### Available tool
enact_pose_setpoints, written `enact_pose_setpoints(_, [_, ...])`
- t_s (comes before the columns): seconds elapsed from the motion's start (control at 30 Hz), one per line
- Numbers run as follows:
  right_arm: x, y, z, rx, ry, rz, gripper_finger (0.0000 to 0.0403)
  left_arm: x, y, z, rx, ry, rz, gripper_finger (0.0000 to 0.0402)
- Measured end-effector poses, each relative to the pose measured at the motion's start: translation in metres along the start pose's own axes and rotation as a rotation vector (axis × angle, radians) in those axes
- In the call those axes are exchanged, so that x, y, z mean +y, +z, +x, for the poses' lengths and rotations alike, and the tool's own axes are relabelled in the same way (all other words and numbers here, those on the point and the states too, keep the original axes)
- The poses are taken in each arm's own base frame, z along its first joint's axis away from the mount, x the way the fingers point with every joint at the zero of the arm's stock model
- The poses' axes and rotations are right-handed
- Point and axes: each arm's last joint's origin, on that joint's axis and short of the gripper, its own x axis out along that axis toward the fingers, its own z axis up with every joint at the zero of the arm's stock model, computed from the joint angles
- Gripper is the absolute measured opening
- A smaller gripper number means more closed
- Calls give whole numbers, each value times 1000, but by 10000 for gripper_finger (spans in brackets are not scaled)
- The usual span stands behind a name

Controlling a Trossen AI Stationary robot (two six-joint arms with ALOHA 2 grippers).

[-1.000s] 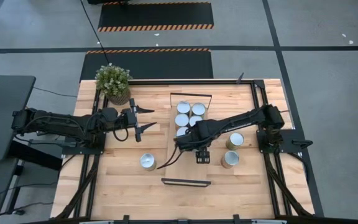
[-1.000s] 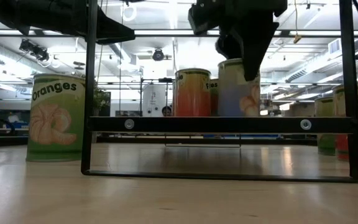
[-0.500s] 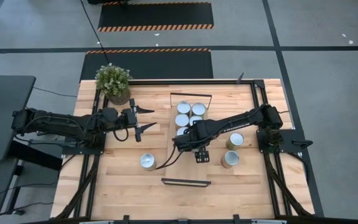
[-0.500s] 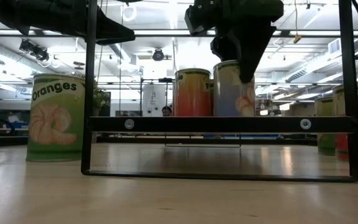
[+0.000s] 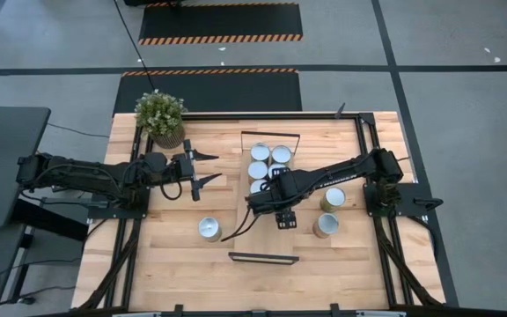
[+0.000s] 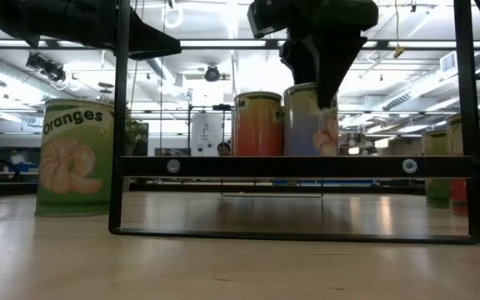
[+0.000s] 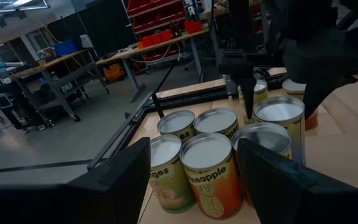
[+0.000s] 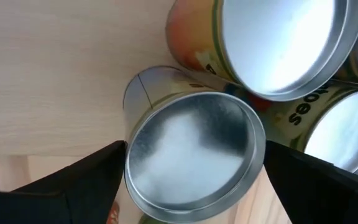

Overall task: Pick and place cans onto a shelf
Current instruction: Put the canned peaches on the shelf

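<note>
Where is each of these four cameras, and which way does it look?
High: overhead, straight down on the shelf, both arms showing.
Low: at tabletop height, level across; the right hand hangs above a can.
Left wrist: past the left hand's dark fingers toward the cans.
Right wrist: down between open fingers onto the same can.

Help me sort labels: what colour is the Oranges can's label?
Light green with orange fruit; the Oranges can shows best in the low view.
</note>
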Motion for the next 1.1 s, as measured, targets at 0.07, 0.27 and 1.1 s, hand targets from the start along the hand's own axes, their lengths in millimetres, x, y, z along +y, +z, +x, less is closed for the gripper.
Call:
enact_pose_setpoints(0.07, [0,0,0,2,-1,-1,386,0,0,0,-1,0,0,245])
enact_pose_setpoints(0.27, [0,0,0,0,-19,-5,385,1,3,0,-26,7,-9,245])
enact_pose_setpoints(1.1, [-4,-3,-4,0,-54,-29,384,0,4,0,-48,-34,-34,245])
